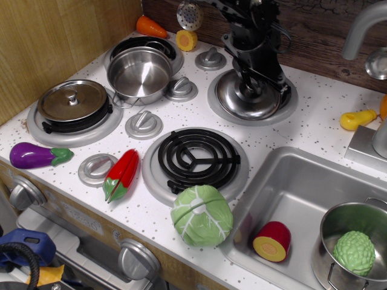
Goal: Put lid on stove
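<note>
The shiny steel lid [237, 100] is over the back right burner of the white speckled stove [320, 99], covering its coil. My black gripper [256, 90] comes down from above onto the lid's centre and hides the knob. Its fingers are closed around the knob. The lid is tilted towards the camera and is over the burner's silver surround. The front right burner [195, 156] is bare.
A duller lid [72, 101] sits on the front left burner and a steel pot [139, 74] on the back left one. A cabbage [201, 214], red pepper [122, 174] and eggplant [36, 155] lie along the front. The sink [290, 181] at the right holds a pot [354, 248].
</note>
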You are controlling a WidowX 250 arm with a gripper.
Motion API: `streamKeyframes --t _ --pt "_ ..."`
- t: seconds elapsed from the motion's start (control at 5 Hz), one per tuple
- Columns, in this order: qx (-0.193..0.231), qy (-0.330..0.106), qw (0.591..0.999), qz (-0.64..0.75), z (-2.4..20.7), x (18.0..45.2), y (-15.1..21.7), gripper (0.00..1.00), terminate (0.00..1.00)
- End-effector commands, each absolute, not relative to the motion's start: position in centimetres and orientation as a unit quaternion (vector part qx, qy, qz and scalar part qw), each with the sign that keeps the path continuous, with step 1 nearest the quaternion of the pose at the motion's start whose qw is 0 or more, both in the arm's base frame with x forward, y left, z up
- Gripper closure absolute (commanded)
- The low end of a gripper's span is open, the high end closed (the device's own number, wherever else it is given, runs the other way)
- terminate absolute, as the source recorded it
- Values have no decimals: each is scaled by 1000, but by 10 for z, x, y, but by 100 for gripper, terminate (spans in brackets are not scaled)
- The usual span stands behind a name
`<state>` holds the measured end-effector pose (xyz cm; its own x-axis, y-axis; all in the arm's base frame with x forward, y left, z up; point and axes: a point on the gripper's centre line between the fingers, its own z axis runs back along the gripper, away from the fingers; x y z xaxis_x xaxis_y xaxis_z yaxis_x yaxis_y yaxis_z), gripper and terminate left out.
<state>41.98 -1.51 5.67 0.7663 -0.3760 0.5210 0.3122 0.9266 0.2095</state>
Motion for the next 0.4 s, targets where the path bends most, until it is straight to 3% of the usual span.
streamKeyframes --t 0.0,0.2 --pt "69 -336 917 -203 71 441 4 100 0" --pt "62 -356 907 -217 64 448 11 100 100"
